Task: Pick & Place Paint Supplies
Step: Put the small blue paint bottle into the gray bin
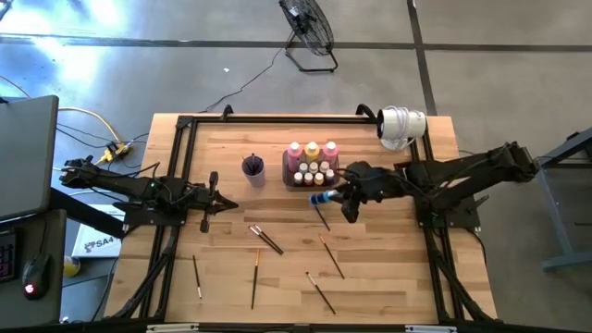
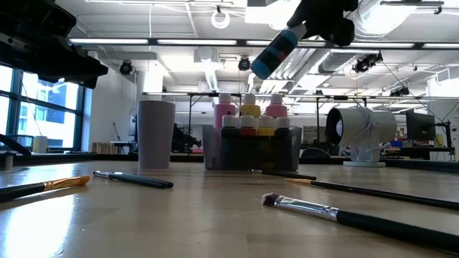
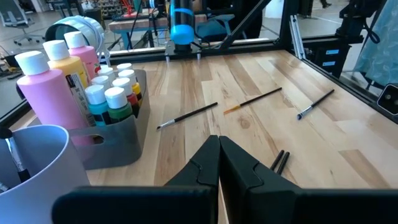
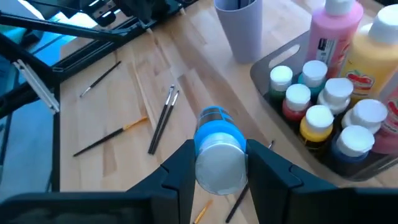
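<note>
The right end effector (image 1: 335, 198) hung in the air just in front of the dark grey tray (image 1: 289, 172), its two fingers clamped on a blue paint bottle (image 4: 217, 149). From the low camera the blue bottle sat tilted, high above the desk (image 1: 388, 268), base end angled down toward the tray. The right wrist camera showed its silvery cap facing the lens, a dark finger pressed against each side.

In the tray stood the taller bottles along the far side: a pink one (image 1: 295, 151), a yellow-orange one (image 1: 313, 150) and another pink one (image 1: 330, 149). In front of them the tiny white-capped bottles (image 1: 313, 172) were packed together. A small purple cup (image 1: 253, 169) stood just beside the tray, on the left arm's side.

Thin paintbrushes lay scattered flat over the nearer half of the desk. A pair (image 1: 266, 240) lay touching side by side near the middle, one (image 1: 197, 277) toward the left edge, another (image 1: 254, 277) beside it, and two more (image 1: 331, 256) (image 1: 320, 292) toward the right. One further brush (image 1: 323, 217) lay on the wood below the lifted bottle.

The left end effector (image 1: 228, 205) waited well apart from the tray over the left part of the desk, fingers pressed fully together and holding nothing.
</note>
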{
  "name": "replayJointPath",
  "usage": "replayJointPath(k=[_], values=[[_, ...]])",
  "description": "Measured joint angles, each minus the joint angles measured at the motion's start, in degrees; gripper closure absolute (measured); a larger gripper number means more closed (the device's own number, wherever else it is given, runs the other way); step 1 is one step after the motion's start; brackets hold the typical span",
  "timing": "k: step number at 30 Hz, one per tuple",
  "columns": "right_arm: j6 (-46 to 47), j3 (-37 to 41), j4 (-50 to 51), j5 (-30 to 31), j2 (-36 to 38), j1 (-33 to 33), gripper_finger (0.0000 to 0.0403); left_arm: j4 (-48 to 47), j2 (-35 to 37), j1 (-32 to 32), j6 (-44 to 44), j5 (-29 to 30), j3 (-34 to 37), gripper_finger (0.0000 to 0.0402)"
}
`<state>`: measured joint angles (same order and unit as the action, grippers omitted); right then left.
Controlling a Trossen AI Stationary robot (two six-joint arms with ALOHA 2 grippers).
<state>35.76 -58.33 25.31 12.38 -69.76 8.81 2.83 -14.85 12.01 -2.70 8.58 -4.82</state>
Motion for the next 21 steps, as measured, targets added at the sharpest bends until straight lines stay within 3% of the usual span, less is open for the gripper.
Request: replayJointPath(k=[10,21], values=[[-6.17,-5.46,-0.41,-3.02,-2.92,-3.96,0.0293,0.0,0.0,0.0,0.02,-0.02,0.0,0.0401],[-13.62,-21.13,7.78,-8.59,-17.13,-10.75,0.0292,-0.74,0.0,-0.02,0.04,0.0,0.0,0.0401]])
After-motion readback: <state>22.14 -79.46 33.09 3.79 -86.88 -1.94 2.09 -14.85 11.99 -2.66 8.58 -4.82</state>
